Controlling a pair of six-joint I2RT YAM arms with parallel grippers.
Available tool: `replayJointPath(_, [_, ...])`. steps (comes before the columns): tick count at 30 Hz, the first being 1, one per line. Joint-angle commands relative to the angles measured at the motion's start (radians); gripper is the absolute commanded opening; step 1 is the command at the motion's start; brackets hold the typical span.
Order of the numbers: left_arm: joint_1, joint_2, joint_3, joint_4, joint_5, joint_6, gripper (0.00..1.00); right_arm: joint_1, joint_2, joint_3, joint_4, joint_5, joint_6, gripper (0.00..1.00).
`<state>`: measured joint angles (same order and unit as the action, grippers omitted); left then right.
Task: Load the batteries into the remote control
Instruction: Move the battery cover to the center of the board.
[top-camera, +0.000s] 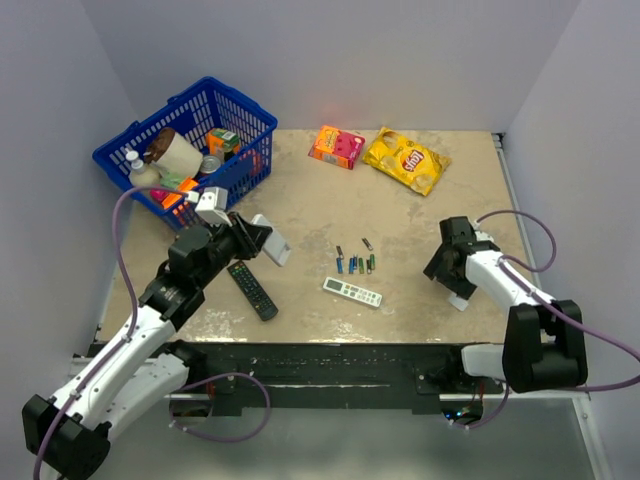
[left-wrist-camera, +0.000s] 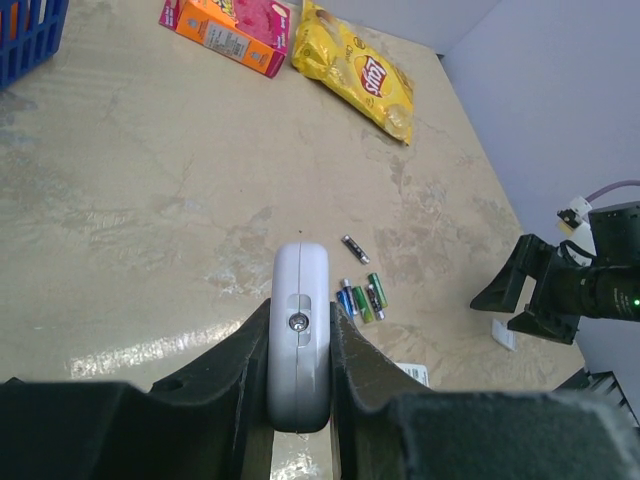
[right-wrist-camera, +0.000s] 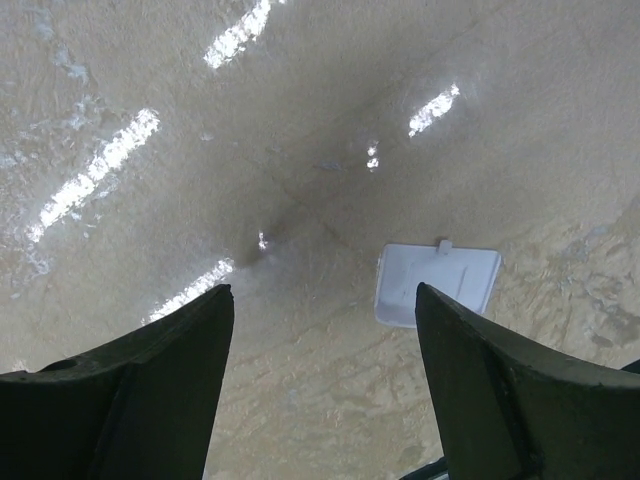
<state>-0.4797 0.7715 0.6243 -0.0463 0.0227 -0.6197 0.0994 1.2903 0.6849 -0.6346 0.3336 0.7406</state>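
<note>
**Two-arm station, viewed from above and from both wrists.** The left gripper (top-camera: 255, 237) is pinched onto the short, wide white plastic remote control (left-wrist-camera: 298, 335). The remote control stands on edge between the two black fingers (left-wrist-camera: 235, 370), its narrow side, which bears a small round metal fitting, turned to the wrist camera. It is clear of the tan mottled tabletop (top-camera: 420, 225).

The batteries (top-camera: 355, 264), slim blue, green and dark grey cylinder cells, lie loose on the tabletop near its centre. Most lie side by side in a tight row, with two apart just beyond them. A slimmer, longer white remote with rows of small buttons (top-camera: 352, 292) lies just on the near side of the batteries. A long black remote (top-camera: 252, 290) lies to its left, just beside the left arm.

The right gripper (right-wrist-camera: 322, 300) is at the right side of the table, fingers spread wide with nothing between them. A small white rectangular plastic panel with a tab (right-wrist-camera: 437, 285) lies flat on the tabletop below it.

Towards the far edge are a blue plastic basket (top-camera: 250, 150) filled with groceries, an orange cardboard box (top-camera: 337, 146) and a yellow crisp bag (top-camera: 405, 160).
</note>
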Motion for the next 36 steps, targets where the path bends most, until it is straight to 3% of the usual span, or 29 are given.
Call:
replayJointPath(1, [0.004, -0.029, 0.002, -0.020, 0.003, 0.054, 0.00, -0.006, 0.010, -0.018, 0.036, -0.054, 0.017, 0.76])
replayJointPath(14, [0.004, -0.035, 0.003, -0.030, 0.008, 0.067, 0.00, -0.003, 0.106, -0.012, 0.199, -0.306, 0.032, 0.75])
replayJointPath(23, [0.004, -0.002, 0.015, -0.013, 0.023, 0.051, 0.00, 0.094, 0.275, 0.237, 0.348, -0.427, 0.069, 0.72])
replayJointPath(28, [0.004, 0.008, 0.017, -0.004, 0.040, 0.035, 0.00, 0.123, 0.311, 0.427, 0.270, -0.438, -0.131, 0.70])
replayJointPath(36, [0.006, -0.006, 0.012, -0.004, 0.042, 0.029, 0.00, 0.122, 0.215, 0.418, 0.081, -0.335, -0.614, 0.67])
